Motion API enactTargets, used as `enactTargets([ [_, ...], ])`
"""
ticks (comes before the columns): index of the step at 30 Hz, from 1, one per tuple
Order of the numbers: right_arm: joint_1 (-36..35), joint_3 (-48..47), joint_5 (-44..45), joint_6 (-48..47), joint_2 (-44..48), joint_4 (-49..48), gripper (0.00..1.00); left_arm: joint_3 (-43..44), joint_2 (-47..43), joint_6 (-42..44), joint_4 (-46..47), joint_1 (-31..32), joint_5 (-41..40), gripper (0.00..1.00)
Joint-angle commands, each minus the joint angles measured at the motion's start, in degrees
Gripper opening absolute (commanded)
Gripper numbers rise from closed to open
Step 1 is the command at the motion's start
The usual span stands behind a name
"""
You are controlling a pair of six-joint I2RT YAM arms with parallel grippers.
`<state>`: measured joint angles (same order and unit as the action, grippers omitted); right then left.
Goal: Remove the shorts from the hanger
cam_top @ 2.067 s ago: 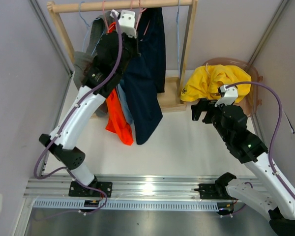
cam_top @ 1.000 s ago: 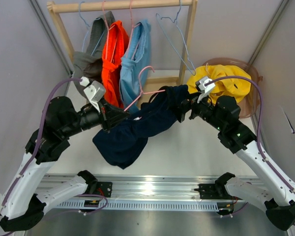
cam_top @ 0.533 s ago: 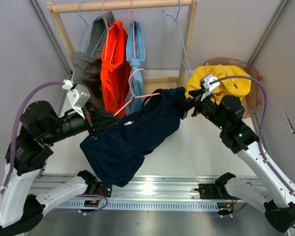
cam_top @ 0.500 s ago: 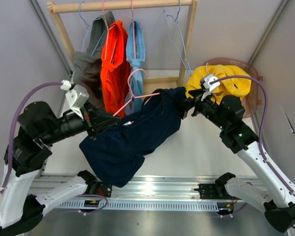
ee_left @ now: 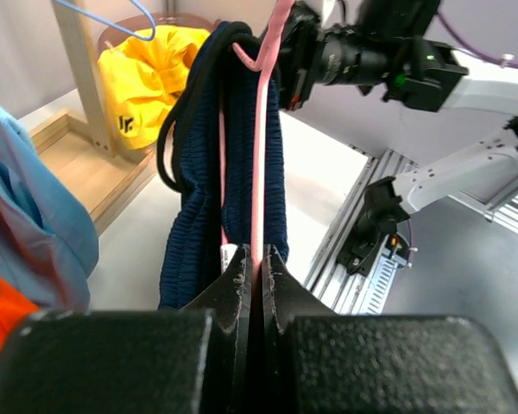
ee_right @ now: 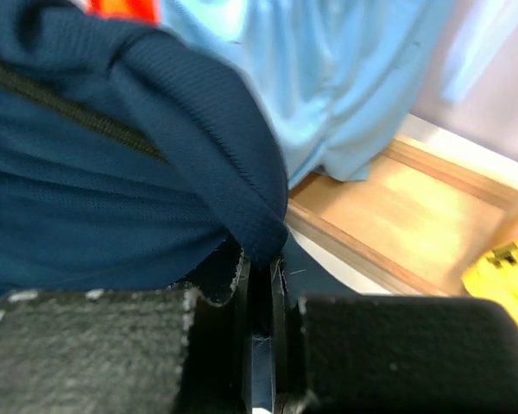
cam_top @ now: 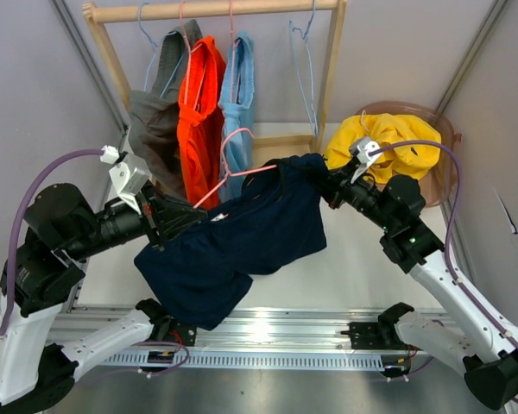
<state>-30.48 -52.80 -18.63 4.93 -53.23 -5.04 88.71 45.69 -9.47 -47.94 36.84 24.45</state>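
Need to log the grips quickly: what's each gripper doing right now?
Left gripper: closed on the pink hanger.
Right gripper: closed on the navy shorts.

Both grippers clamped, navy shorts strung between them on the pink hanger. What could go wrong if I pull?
1. The navy shorts bunch around the pink hanger; pulling may twist the thin wire out of the left gripper instead of sliding cloth off.
2. The right gripper pinches only a small fold, which could slip.
3. The hanger's hook sits near the light blue shorts and might snag.
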Motion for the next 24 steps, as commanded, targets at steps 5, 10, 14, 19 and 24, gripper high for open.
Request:
enactTargets([
  [5,9.81,2.17,12.20,6.57,7.16,-2.35,0.00,3.05,-1.74,1.92,0.93,0.25,-5.46,0.00],
  [10,21.14,3.75,12.48,12.82,9.46,-1.38,0.00,2.79,-3.32,2.27,-1.27,0.25,-8.18,0.00],
  [14,23.71,4.98,11.96,14.67,9.37,-0.85,0.00,1.74,-4.82,2.53,-1.54,0.25,-10.64,0.00],
  [19,23.71,7.18,9.32,17.39,9.20,-2.61,0.00,1.47,-5.44,2.71,0.12,0.25,-12.75,0.00],
  [24,23.71,7.27,10.19,16.44,8.58,-1.04,0.00,4.27,-4.56,3.41,0.48,0.25,-13.99,0.00],
])
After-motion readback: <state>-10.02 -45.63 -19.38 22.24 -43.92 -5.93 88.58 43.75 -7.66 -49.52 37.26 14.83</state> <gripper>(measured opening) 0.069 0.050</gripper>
